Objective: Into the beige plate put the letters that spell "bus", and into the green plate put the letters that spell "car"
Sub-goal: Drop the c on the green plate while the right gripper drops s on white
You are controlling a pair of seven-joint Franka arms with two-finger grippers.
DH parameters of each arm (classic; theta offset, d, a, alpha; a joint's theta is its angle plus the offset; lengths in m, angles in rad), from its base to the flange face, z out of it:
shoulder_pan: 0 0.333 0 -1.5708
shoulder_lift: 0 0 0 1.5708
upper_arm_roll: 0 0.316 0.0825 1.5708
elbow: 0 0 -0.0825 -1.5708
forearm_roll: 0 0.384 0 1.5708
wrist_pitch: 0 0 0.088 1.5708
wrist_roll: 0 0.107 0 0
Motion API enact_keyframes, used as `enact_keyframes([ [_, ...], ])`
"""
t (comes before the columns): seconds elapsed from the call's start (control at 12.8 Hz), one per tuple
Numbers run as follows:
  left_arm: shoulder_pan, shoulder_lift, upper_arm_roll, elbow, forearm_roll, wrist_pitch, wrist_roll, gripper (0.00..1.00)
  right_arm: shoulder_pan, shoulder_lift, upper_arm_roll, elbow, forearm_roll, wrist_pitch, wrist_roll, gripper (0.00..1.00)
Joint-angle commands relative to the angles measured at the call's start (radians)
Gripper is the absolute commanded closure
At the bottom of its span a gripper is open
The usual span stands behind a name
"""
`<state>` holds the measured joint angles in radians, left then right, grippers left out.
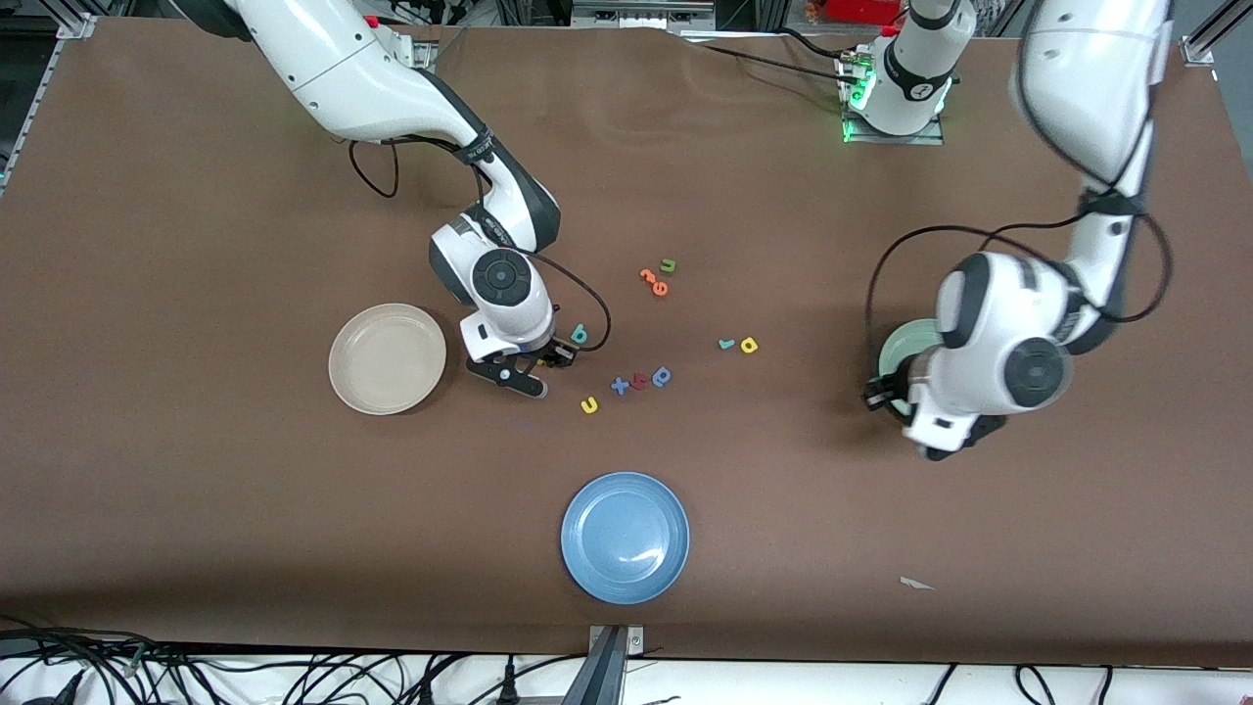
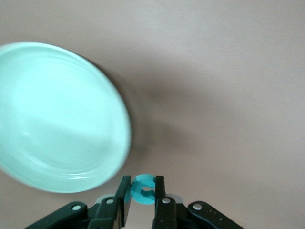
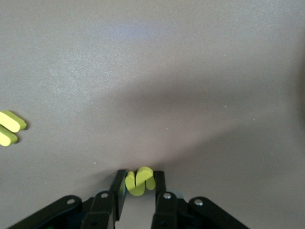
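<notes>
Right gripper down at the surface, fingers pinching one yellow letter, beige plate at its nine o'clock. Left gripper pinching one teal letter beside green plate. One blue plate; loose letters scattered mid-surface, including one yellow "u".

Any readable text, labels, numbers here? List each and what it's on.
"b": teal foam letter, on the table.
"u": green foam letter and yellow foam letter, on the table.
"x": blue foam letter, on the table.
"c": teal letter held in the left hand.
Yellow piece in the right hand: unreadable.
Orange letters and the others: too small; no printed labels legible.
</notes>
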<state>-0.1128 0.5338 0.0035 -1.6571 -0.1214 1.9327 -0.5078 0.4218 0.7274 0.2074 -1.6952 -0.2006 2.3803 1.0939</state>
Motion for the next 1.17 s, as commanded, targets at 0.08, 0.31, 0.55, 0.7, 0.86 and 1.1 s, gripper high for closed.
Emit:
enact_keyframes([
  [0.08, 0.079, -0.006, 0.000, -0.035, 0.008, -0.038, 0.158, 0.91, -0.004, 0.001, 0.003, 0.012, 0.015, -0.033, -0.043, 0.91],
  [0.31, 0.087, 0.005, 0.000, -0.039, 0.016, -0.040, 0.178, 0.71, -0.043, -0.087, -0.003, 0.012, 0.020, -0.197, -0.176, 0.91],
  [0.55, 0.096, 0.003, 0.000, -0.038, 0.014, -0.040, 0.178, 0.23, -0.122, -0.179, -0.006, 0.006, 0.026, -0.392, -0.361, 0.91],
  [0.7, 0.088, -0.003, -0.003, -0.033, 0.013, -0.044, 0.172, 0.00, -0.193, -0.215, -0.016, -0.027, 0.026, -0.450, -0.486, 0.91],
  [0.86, 0.033, -0.006, -0.016, -0.032, 0.006, -0.044, 0.088, 0.00, -0.241, -0.218, -0.034, -0.107, 0.023, -0.380, -0.534, 0.91],
  [1.1, -0.065, 0.002, -0.019, -0.033, -0.030, 0.000, -0.082, 0.02, -0.244, -0.218, -0.095, -0.253, 0.024, -0.157, -0.614, 0.59],
])
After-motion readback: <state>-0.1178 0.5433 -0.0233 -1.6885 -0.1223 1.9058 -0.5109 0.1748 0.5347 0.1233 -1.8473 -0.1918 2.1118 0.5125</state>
